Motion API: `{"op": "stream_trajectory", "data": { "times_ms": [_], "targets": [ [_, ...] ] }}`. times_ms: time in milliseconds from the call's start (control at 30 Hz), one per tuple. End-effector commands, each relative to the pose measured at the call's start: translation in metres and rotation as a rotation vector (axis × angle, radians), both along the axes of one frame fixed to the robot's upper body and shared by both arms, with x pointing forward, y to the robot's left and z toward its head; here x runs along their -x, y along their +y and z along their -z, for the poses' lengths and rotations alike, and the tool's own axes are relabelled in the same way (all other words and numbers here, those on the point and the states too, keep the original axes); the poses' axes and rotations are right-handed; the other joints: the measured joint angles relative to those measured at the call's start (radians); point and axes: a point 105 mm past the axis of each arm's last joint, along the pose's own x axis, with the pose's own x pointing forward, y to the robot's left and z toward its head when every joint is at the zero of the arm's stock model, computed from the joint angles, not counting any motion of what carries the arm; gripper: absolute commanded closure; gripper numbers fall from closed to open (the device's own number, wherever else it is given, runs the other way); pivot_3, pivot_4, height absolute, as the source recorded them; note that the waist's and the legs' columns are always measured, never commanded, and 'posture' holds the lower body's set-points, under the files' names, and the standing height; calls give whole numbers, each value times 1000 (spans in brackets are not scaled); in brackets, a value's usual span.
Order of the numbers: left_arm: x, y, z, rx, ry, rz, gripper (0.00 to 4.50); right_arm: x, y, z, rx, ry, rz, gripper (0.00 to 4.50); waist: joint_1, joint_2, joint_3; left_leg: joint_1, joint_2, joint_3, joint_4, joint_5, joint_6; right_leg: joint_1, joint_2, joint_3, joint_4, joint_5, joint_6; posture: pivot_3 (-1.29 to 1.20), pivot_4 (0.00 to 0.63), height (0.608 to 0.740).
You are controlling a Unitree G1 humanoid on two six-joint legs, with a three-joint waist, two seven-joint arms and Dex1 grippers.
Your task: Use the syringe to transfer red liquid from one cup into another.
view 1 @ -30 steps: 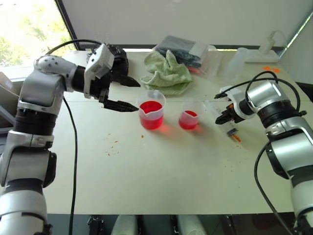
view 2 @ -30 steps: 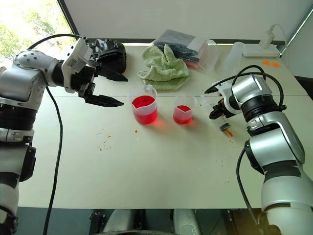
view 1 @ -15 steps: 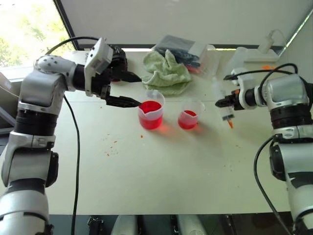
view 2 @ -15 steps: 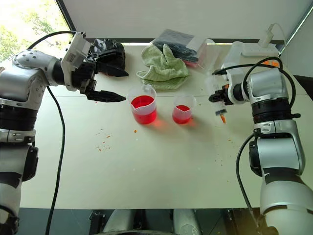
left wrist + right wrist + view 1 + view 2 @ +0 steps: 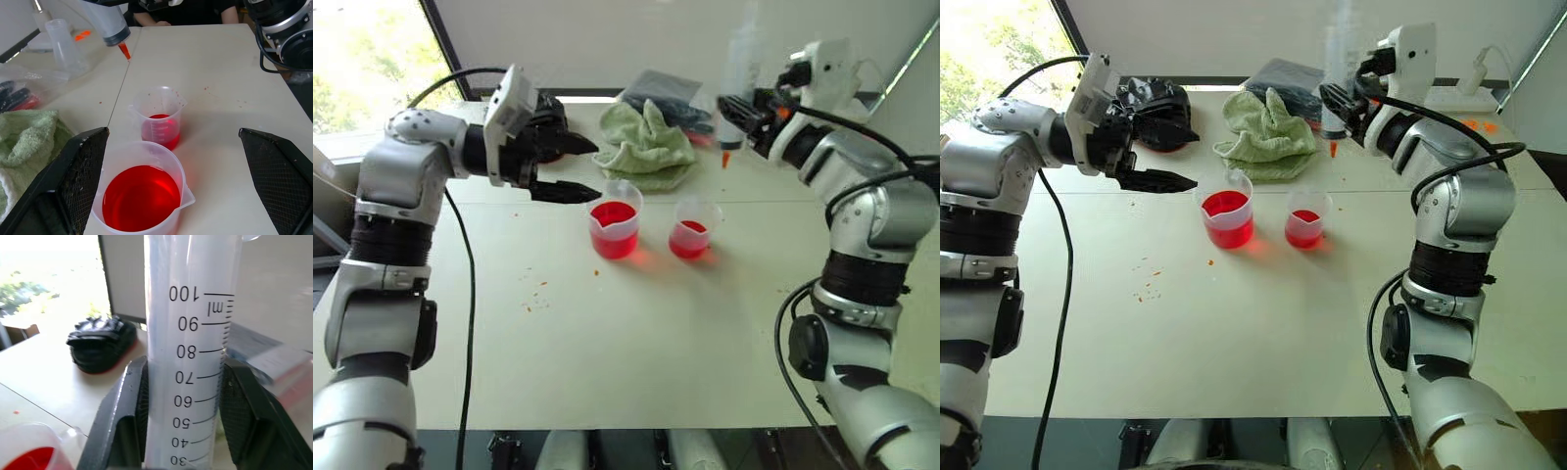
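We've got the syringe [image 5: 1337, 73] clamped upright in the R gripper [image 5: 183, 396], tip down, fingers pinching the barrel at approx mid-scale w/ the marks readable in the R wrist view. It's held high above the table [image 5: 636, 352], over the back area near the green towel [image 5: 648, 147], not yet over either cup. Likely reason: carrying it clear of the rims before coming down into the liquid. Orange-red tip [image 5: 124, 50] looks wet/red; barrel looks empty as far as we can tell.

Big spouted beaker [image 5: 616, 227] holds most of the red liquid [image 5: 142, 197]; small cup [image 5: 693, 227] sits just beside it on the robot's right, w/ a shallow red layer. Both upright, apart, mid-table.

L gripper [image 5: 570, 168] is spread wide, nothing in it, fingers either side of the beaker in the L wrist view but not touching. We read that as waiting open beside the beaker.

Pose: R arm raised, elbow bent, wrist up near the back wall. L arm reaches in from the left, gripper about level, pointing toward the beaker.
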Motion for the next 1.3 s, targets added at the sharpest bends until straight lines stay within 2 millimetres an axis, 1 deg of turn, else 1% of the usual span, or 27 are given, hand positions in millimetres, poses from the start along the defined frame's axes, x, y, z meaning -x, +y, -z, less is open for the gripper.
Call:
{"op": "stream_trajectory", "data": {
  "times_ms": [33, 100, 200, 267, 333, 433, 533, 633, 700, 800, 967, 1100, 1300],
  "targets": [
    [3, 9, -23, 23, -75, -23, 0, 22, 30, -28, -97, -150, -118, 3088, -7, 0, 0, 0, 0, 0, 0, 0, 0, 0, 0, 0, 0, 0, 0, 0, 150, 711],
    [2, 12, -25, 21, -81, -34, 0, 29, 48, -26, -130, -171, -198, 3088, -13, 0, 0, 0, 0, -1, 0, 0, 0, 0, 0, 0, 1, 0, 0, 0, 150, 711],
    [3, 17, -27, 12, -88, -51, 0, 38, 68, -26, -184, -210, -297, 3088, -19, 0, 0, 0, 0, -2, 0, 0, 0, 0, 0, -1, 1, 0, 0, 0, 150, 711],
    [4, 22, -29, 8, -94, -73, 0, 40, 80, -21, -202, -210, -350, 3088, -21, 0, 0, 0, 0, -2, 0, 0, -1, 0, 0, -1, 1, 0, 0, 0, 150, 711],
    [5, 32, -30, 2, -97, -105, 0, 40, 92, -12, -208, -194, -394, 3088, -22, 0, 0, 0, 0, -2, -1, 1, -1, 0, 0, -1, 1, 0, 0, 0, 150, 711],
    [7, 41, -31, -11, -96, -134, 0, 40, 102, 0, -210, -172, -430, 3088, -24, 0, 0, 0, 0, -2, -1, 1, -1, 0, 1, -1, 1, 0, 0, 0, 150, 711],
    [9, 52, -33, -21, -100, -173, 0, 41, 115, 18, -189, -145, -474, 3088, -23, 0, 0, 0, 0, -2, 0, 1, -1, 0, 1, -1, 1, 0, 0, 0, 150, 711],
    [9, 57, -36, -16, -107, -195, 0, 36, 127, 38, -162, -115, -491, 3088, -22, 0, 0, 0, 0, -3, 0, 1, -1, 0, 1, -1, 1, 0, 0, 0, 150, 711],
    [10, 58, -40, -2, -106, -198, 0, 28, 131, 54, -136, -99, -479, 3088, -22, 0, 0, 1, 0, -3, 0, 1, -1, 1, 1, -1, 1, 0, 0, 0, 150, 711],
    [12, 57, -45, 23, -102, -193, 0, 20, 132, 67, -114, -101, -460, 3088, -21, 0, 0, 1, 0, -3, 0, 1, -1, 1, 1, -1, 1, 0, 0, 0, 150, 711],
    [12, 54, -45, 28, -98, -184, 0, 10, 134, 74, -107, -131, -418, 3088, -24, 0, 0, 1, 0, -3, 0, 1, -1, 1, 1, -2, 1, 0, 0, 0, 150, 711],
    [13, 51, -43, 25, -94, -175, 0, 5, 133, 76, -92, -158, -391, 3088, -26, 0, 0, 1, 0, -3, 0, 1, -1, 1, 1, -2, 1, 0, 0, 0, 150, 711],
    [10, 44, -42, 25, -95, -155, 0, 0, 135, 89, -51, -150, -367, 3088, -26, 0, 0, 1, 0, -3, 0, 1, -1, 1, 1, -2, 1, 0, 0, 0, 150, 711]
  ]
}}
